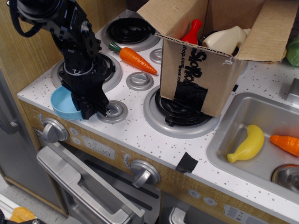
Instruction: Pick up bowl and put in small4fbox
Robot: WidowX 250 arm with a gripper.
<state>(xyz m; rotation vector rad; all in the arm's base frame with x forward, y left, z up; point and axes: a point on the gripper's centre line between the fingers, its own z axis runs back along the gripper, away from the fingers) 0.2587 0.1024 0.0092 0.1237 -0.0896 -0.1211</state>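
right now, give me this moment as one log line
stage: grasping | hand down at right rim of blue bowl, grip unclear | bowl on counter front-left corner | box open on front burner, bowl not in it
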